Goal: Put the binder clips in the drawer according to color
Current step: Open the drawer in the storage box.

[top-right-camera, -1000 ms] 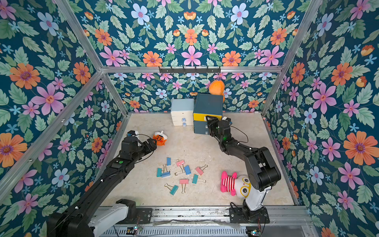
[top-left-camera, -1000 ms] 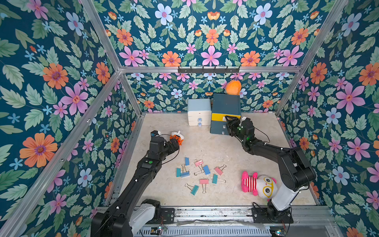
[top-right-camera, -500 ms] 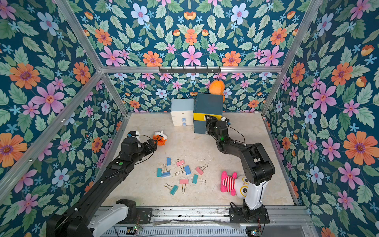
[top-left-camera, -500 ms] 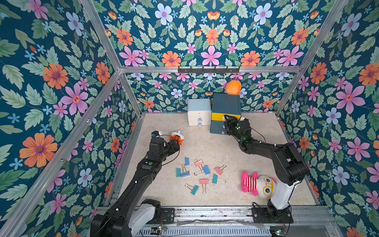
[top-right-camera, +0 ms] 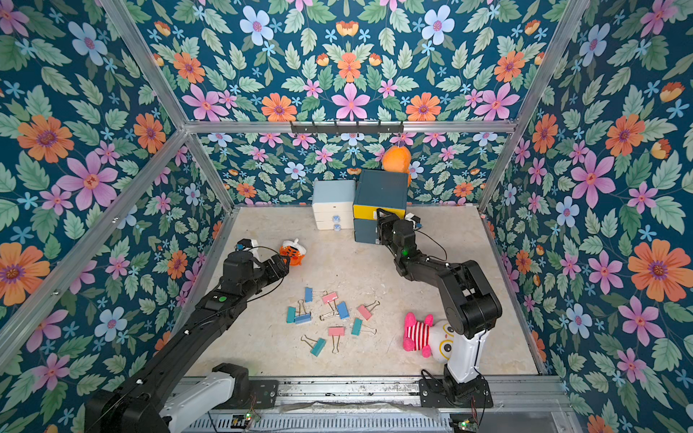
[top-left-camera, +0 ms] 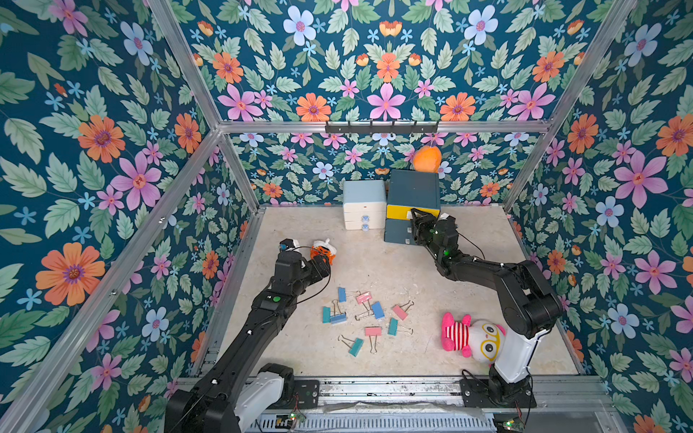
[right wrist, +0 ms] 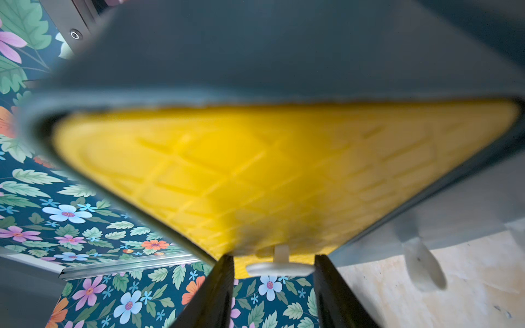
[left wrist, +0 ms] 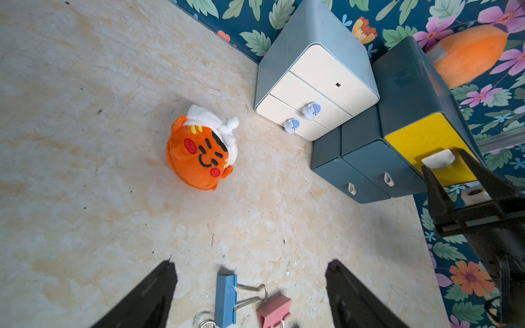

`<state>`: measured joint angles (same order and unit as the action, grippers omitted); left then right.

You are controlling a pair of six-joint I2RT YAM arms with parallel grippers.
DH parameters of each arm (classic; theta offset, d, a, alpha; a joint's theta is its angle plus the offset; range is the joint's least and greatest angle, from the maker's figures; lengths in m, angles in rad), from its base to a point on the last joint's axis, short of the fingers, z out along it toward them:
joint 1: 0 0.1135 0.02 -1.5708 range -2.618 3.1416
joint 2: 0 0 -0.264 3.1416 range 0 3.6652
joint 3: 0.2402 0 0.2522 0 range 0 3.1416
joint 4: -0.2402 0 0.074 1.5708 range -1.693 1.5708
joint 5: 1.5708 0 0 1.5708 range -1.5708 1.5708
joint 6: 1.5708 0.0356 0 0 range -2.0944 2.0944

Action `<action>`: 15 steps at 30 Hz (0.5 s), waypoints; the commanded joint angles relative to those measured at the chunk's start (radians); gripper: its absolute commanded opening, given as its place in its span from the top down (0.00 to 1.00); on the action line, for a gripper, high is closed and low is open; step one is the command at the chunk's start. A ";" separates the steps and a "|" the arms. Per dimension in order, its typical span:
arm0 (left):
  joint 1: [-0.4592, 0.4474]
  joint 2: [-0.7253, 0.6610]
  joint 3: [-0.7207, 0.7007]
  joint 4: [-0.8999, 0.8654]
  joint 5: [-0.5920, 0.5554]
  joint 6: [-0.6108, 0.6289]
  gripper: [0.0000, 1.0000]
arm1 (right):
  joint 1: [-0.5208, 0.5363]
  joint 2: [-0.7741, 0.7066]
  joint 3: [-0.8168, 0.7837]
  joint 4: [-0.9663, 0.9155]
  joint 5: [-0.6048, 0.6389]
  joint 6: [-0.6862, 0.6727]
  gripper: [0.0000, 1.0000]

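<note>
Several teal, blue and pink binder clips (top-left-camera: 369, 313) (top-right-camera: 330, 313) lie scattered on the floor between the arms. The dark blue-grey drawer cabinet (top-left-camera: 412, 187) (top-right-camera: 380, 187) stands at the back, all its drawers closed. My right gripper (top-left-camera: 414, 217) (right wrist: 273, 257) is at the yellow top drawer front (right wrist: 284, 176). Its fingers straddle the small white handle (right wrist: 279, 268) (left wrist: 437, 159) with a little gap still showing, so it is open. My left gripper (top-left-camera: 326, 264) (left wrist: 251, 262) hangs open above the floor, empty, just short of a blue clip (left wrist: 225, 298) and a pink clip (left wrist: 274, 309).
A white and pale-blue drawer unit (top-left-camera: 363, 204) stands against the cabinet's left side. An orange plush toy (top-left-camera: 322, 251) lies by my left gripper. A pink striped plush (top-left-camera: 468, 337) lies near the right arm's base. Another orange plush (top-left-camera: 426, 159) hangs behind the cabinet.
My right gripper has moved in to the yellow drawer's handle and its jaws have narrowed around it. The left arm has hardly moved; its jaws have narrowed slightly.
</note>
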<state>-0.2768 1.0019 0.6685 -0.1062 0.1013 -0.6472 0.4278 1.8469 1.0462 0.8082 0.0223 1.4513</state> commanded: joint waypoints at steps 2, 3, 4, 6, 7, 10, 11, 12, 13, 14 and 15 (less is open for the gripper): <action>0.001 0.001 0.003 0.013 -0.008 0.001 0.13 | 0.006 -0.011 0.017 -0.030 0.073 0.020 0.53; -0.001 0.001 0.003 0.013 -0.007 0.002 0.13 | 0.007 -0.010 0.020 -0.027 0.076 0.020 0.54; 0.000 0.001 0.005 0.013 -0.007 0.001 0.13 | 0.007 -0.007 0.023 -0.027 0.077 0.023 0.54; -0.001 0.000 0.004 0.013 -0.006 0.002 0.13 | 0.009 0.000 0.025 -0.022 0.082 0.028 0.57; -0.002 0.001 0.005 0.011 -0.006 0.003 0.14 | 0.009 0.001 0.026 -0.021 0.083 0.029 0.58; -0.001 0.001 0.008 0.010 -0.010 0.006 0.14 | 0.011 0.002 0.023 -0.025 0.091 0.033 0.62; -0.002 0.000 0.008 0.008 -0.011 0.006 0.14 | 0.011 0.000 0.021 -0.028 0.094 0.036 0.64; -0.001 0.003 0.008 0.008 -0.011 0.006 0.14 | 0.012 0.001 0.020 -0.031 0.096 0.037 0.65; -0.001 0.003 0.008 0.008 -0.012 0.006 0.14 | 0.014 -0.001 0.020 -0.031 0.096 0.037 0.67; -0.002 0.004 0.008 0.008 -0.012 0.006 0.14 | 0.014 -0.002 0.019 -0.033 0.100 0.038 0.69; -0.001 0.004 0.009 0.008 -0.011 0.006 0.14 | 0.017 -0.004 0.018 -0.033 0.101 0.038 0.70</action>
<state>-0.2787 1.0046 0.6708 -0.1051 0.0986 -0.6472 0.4423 1.8454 1.0630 0.7570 0.0750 1.4792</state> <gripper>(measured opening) 0.860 0.360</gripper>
